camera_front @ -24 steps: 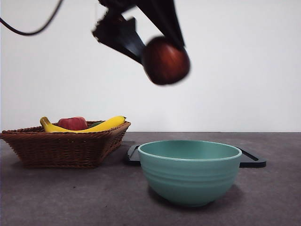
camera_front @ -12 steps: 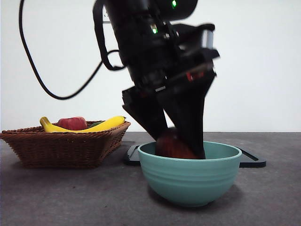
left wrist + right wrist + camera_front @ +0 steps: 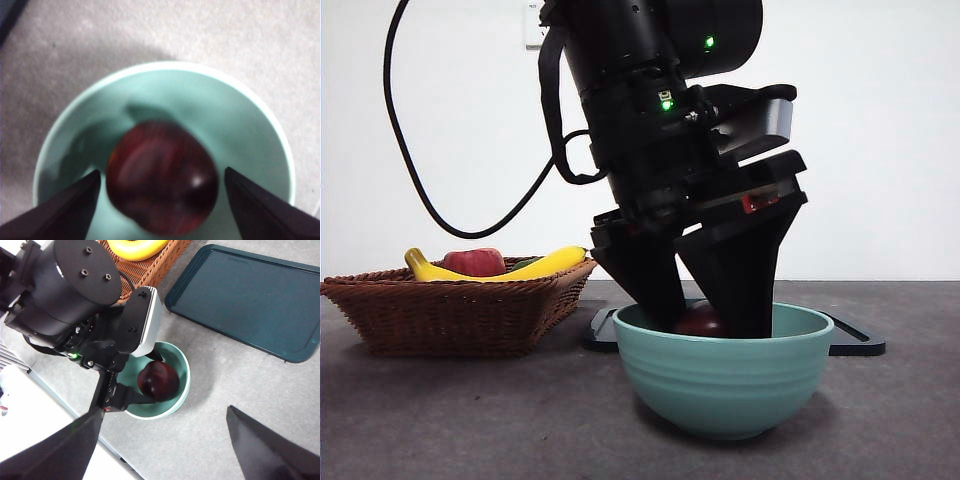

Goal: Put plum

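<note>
Nearest the front edge of the desk stands the teal bowl (image 3: 723, 368), and the left gripper (image 3: 705, 325) reaches down into it from above. The plum (image 3: 162, 177) lies inside the bowl, low enough that only its dark top shows above the rim in the front view. In the left wrist view the two black jaws stand spread wide on either side of the fruit, with teal showing between each jaw and the plum's skin, so the pincer has hold of nothing. Whether the plum rests fully on the bowl's floor cannot be told, but it sits near the middle.

By the look of it the placing step is at its end: the fruit is let go and in the bowl. The next move would call for lifting the left gripper straight up, jaws kept apart, so that neither tip brushes the plum or catches the rim and drags the bowl.

Behind the bowl, towards the far edge, lies a dark tray (image 3: 250, 295), flat on the desk. Towards the far left corner sits a wicker basket (image 3: 450, 315) with a banana (image 3: 545, 264) and a red fruit (image 3: 474, 262) in it. The right gripper (image 3: 162, 450) hangs high over the desk, jaws wide and holding nothing, waiting.
</note>
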`<state>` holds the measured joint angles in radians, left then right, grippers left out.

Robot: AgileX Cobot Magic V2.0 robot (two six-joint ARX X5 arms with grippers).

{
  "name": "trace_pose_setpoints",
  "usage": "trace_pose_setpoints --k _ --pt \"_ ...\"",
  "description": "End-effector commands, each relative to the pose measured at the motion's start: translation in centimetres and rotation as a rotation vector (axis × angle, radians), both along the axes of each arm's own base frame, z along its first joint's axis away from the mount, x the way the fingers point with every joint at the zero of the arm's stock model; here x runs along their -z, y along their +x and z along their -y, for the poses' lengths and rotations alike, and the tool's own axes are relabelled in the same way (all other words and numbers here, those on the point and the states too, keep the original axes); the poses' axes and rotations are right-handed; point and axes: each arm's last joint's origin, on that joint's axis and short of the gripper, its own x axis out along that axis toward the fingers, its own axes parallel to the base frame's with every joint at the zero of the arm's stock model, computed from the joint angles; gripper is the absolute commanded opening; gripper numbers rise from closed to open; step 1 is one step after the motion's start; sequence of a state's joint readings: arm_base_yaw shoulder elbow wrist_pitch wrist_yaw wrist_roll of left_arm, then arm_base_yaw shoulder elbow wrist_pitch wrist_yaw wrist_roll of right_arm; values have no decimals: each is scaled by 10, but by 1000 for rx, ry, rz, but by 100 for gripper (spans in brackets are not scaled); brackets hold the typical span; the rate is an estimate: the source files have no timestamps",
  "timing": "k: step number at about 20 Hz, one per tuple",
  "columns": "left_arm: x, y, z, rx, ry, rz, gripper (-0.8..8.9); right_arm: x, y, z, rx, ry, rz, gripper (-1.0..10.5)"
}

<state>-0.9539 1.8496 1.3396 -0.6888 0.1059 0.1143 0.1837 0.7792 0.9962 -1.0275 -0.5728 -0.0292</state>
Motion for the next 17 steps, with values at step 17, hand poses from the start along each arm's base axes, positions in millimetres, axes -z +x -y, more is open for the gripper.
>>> trace_pose_setpoints --k 17 --pt "-192 22 -94 -304 -392 282 409 -6 0 -1 -5 8 23 400"
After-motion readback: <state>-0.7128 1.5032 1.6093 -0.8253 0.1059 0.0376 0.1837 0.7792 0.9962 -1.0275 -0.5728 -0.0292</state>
